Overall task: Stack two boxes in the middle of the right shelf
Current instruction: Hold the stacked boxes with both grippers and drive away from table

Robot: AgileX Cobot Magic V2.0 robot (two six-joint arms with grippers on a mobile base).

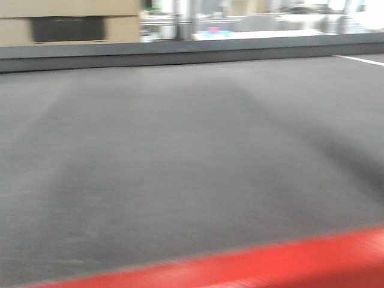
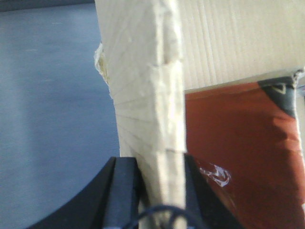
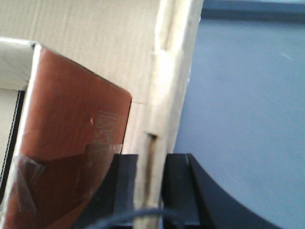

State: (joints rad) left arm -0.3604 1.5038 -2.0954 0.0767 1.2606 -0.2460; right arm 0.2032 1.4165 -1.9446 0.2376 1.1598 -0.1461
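1. Left claw (image 2: 159,191): closed down on the upright side wall of the cardboard box (image 2: 138,95). One black finger (image 2: 121,191) lies flat on the wall's outer face and the other on its inner face. The gap is only as wide as the wall.
2. The wall's ragged top edge runs straight up and away from the left claw, centred between the fingers.
3. Right claw (image 3: 151,181): same grip on a box (image 3: 95,43) wall, with a finger (image 3: 178,181) on either face and the cardboard edge centred in the narrow gap.
4. A red-brown panel (image 2: 238,152) sits inside the box, to the right of the wall the left claw holds. In the right wrist view it (image 3: 71,129) sits to the left of the wall held there and carries pieces of clear tape (image 3: 24,181).
5. Grey tabletop (image 2: 47,119) lies beyond the outer face of each gripped wall. Cannot tell whether the box touches it.
6. Front view (blurred): grey tabletop (image 1: 180,150), red rim (image 1: 270,264) along the near edge, tan cartons (image 1: 72,24) at far upper left.
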